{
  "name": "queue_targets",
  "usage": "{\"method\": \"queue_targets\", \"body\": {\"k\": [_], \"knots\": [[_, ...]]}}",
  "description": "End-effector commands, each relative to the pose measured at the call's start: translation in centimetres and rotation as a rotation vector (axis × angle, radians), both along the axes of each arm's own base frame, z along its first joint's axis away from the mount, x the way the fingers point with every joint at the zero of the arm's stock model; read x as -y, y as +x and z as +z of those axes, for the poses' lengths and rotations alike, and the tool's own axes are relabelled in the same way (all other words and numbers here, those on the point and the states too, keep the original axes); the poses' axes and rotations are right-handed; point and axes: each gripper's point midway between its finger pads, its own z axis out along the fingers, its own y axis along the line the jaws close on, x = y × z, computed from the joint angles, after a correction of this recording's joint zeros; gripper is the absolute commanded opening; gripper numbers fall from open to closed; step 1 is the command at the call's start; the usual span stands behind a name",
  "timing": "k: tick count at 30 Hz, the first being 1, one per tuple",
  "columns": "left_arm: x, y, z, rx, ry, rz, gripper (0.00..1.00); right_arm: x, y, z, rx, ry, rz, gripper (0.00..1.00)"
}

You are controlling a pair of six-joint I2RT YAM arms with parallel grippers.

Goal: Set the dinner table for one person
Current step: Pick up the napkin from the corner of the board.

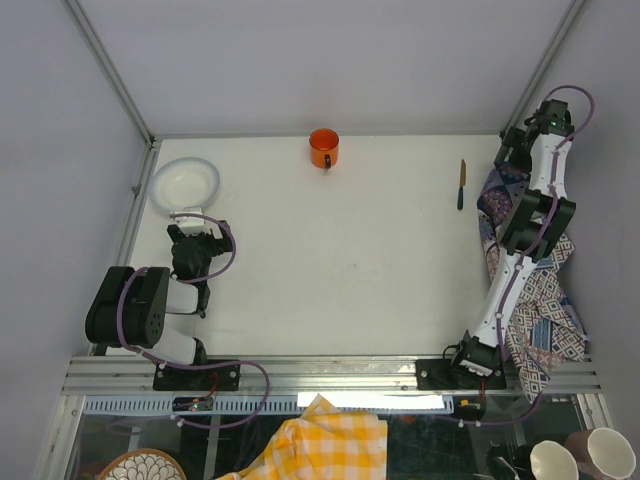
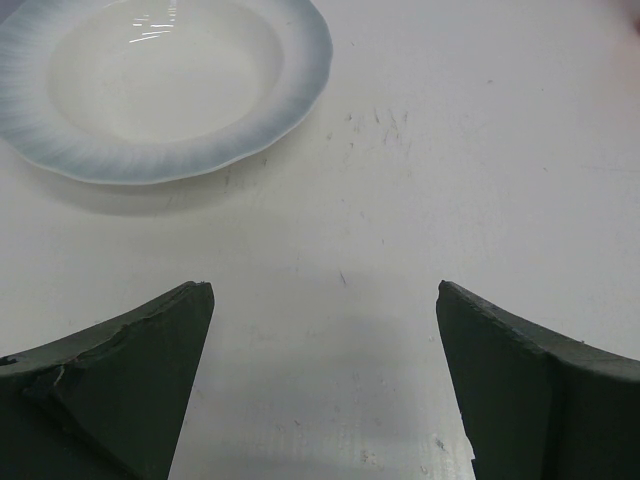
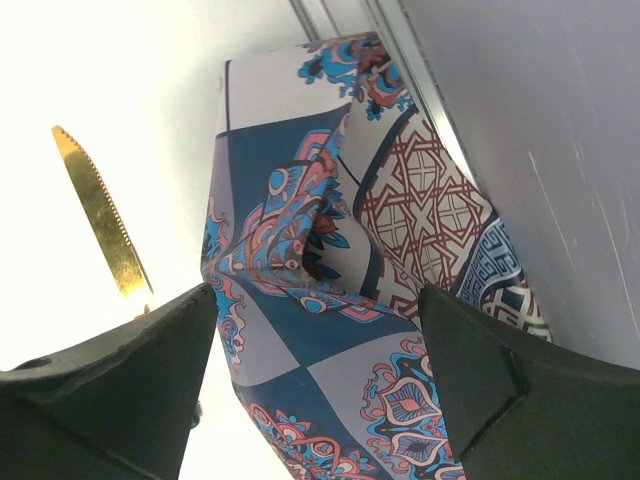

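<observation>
White, matte, rail-edged, filling the middle of the overhead view: logging the large rectangular dinner table (image 1: pixel 330 260). Seeing a shallow white plate with pale blue rim (image 1: pixel 184 184) sitting at the far left corner and a glossy orange mug (image 1: pixel 323 148) standing at the far edge near centre. Also seeing a gold-bladed knife with green handle (image 1: pixel 461 185) lying far right, just left of a blue-and-purple patterned cloth (image 1: pixel 540 290) draping along the right edge. Tagging the left gripper (image 1: pixel 193 228) as poised low just near of the plate, jaws gaping wide, gripping nothing, bare tabletop showing between the fingers (image 2: pixel 120 380). Tagging the right gripper (image 1: pixel 512 155) as hanging over the far end of the patterned cloth, jaws spread apart, clamping nothing. Not managing to tell whether touching the fabric. Spotting, in the right wrist view, the serrated knife blade lying just left of the cloth.
</observation>
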Motion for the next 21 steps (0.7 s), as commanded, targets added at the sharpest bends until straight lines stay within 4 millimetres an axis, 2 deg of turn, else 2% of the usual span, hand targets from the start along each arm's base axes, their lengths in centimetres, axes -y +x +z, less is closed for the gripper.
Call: {"method": "queue_targets", "body": {"k": [1, 4, 7, 10, 16, 21], "knots": [[0.2, 1.1, 2.3, 0.081, -0.010, -0.018, 0.99, 0.3, 0.5, 6.0, 0.107, -0.075, 0.138, 0.90], [0.2, 1.0, 2.3, 0.080, -0.011, -0.019, 0.99, 1.4, -0.1, 5.9, 0.092, -0.092, 0.125, 0.94], [0.2, 1.0, 2.3, 0.080, -0.010, -0.020, 0.99, 3.0, -1.1, 3.8, 0.021, -0.122, 0.084, 0.94], [0.2, 1.1, 2.3, 0.081, -0.011, -0.020, 0.99, 3.4, -1.7, 1.5, -0.037, -0.123, 0.059, 0.93], [0.2, 1.1, 2.3, 0.081, -0.010, -0.019, 0.99, 2.6, -1.6, -1.7, -0.072, -0.059, 0.051, 0.86], [0.2, 1.0, 2.3, 0.081, -0.011, -0.019, 0.99, 0.7, -0.9, -2.4, -0.053, 0.016, 0.076, 0.83]]}}
